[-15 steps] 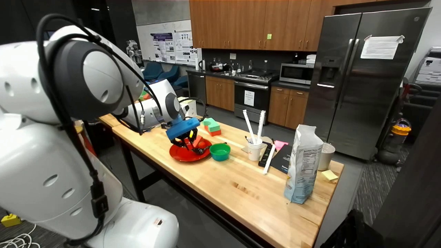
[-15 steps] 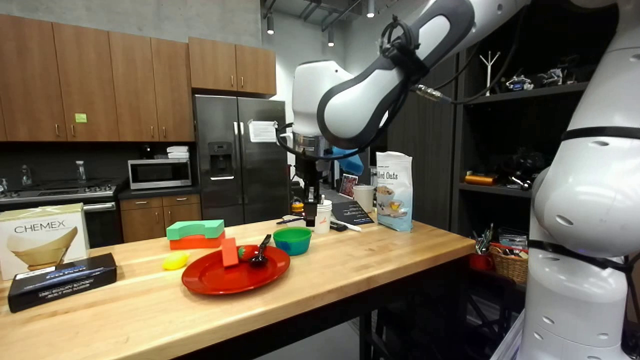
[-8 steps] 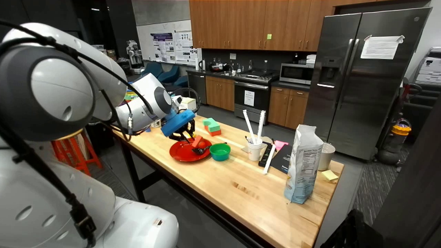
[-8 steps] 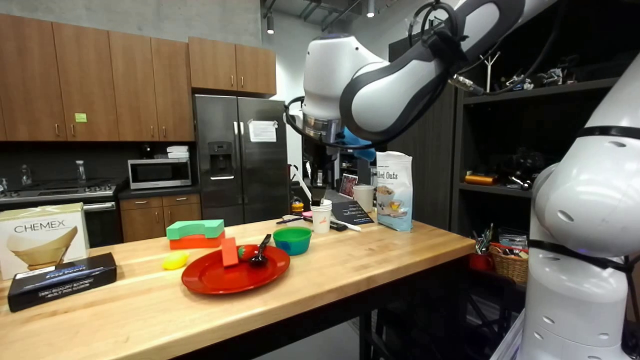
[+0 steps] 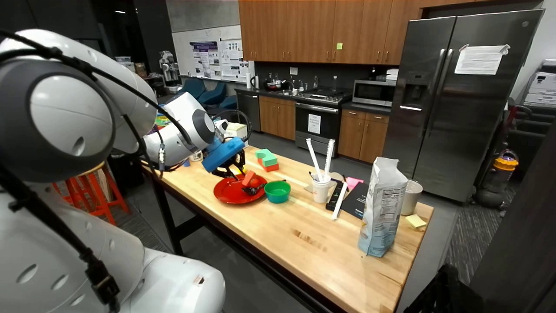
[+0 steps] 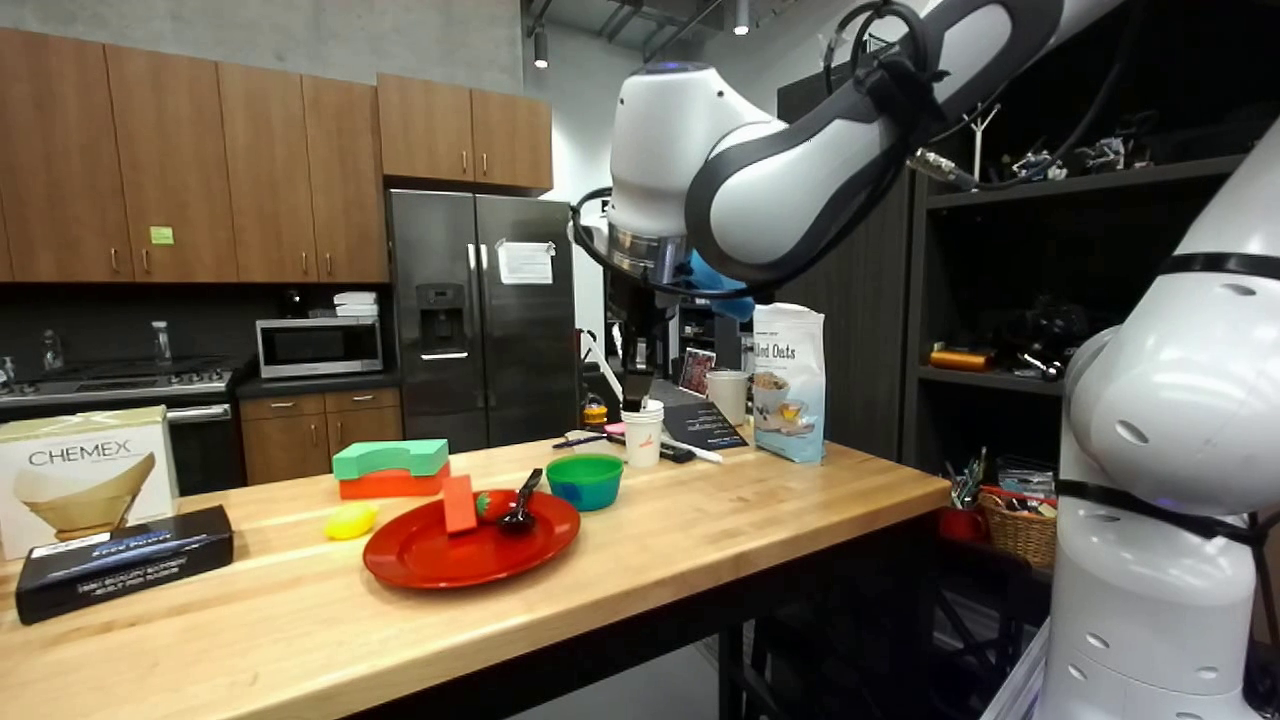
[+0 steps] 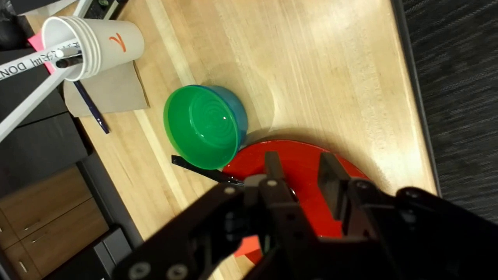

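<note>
My gripper (image 7: 301, 165) is open and empty, its two dark fingers apart, above the red plate (image 7: 245, 161) in the wrist view. In an exterior view the gripper (image 6: 637, 385) hangs well above the table. On the plate (image 6: 420, 560) lie a red-orange block (image 6: 460, 503), a toy strawberry (image 6: 491, 505) and a black spoon (image 6: 522, 502) with its handle sticking up. A green and blue bowl (image 7: 202, 126) stands beside the plate and shows in both exterior views (image 5: 278, 191) (image 6: 588, 485). In the wrist view the gripper hides most of the spoon and the strawberry.
A stack of white cups (image 6: 643, 440) with pens stands behind the bowl. An oats bag (image 6: 790, 385) stands farther along. A green block on red (image 6: 392, 458), a yellow toy lemon (image 6: 351, 521), a black box (image 6: 125, 562) and a Chemex box (image 6: 90, 480) are on the other side.
The gripper has risen and drawn back from over the block and strawberry, mostly in the first half second. It has barely moved since. The objects on the table have not moved.
</note>
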You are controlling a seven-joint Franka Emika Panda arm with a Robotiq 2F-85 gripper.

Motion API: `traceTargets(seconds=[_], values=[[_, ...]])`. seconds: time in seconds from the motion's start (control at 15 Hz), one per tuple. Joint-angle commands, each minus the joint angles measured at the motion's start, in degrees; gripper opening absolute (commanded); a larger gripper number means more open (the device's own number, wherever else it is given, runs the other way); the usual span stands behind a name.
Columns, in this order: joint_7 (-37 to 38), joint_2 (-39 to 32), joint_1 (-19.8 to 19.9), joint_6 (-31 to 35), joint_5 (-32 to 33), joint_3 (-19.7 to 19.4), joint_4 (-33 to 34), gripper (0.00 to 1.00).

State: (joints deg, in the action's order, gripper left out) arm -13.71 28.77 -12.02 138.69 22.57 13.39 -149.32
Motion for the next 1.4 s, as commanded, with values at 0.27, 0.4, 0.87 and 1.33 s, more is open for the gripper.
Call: traceTargets(seconds=[0.27, 0.4, 0.87, 1.33], values=[[-12.6, 0.2, -7.6, -7.1, -13.6, -6.0, 4.9, 0.88], [-14.1, 0.8, -9.9, -9.1, -18.5, -6.5, 5.6, 0.98], [-16.4, 2.3, -13.7, -20.4, -30.2, -6.7, 7.3, 1.00], [-12.5, 7.5, -14.0, -23.1, -31.6, -3.4, 4.9, 1.00]])
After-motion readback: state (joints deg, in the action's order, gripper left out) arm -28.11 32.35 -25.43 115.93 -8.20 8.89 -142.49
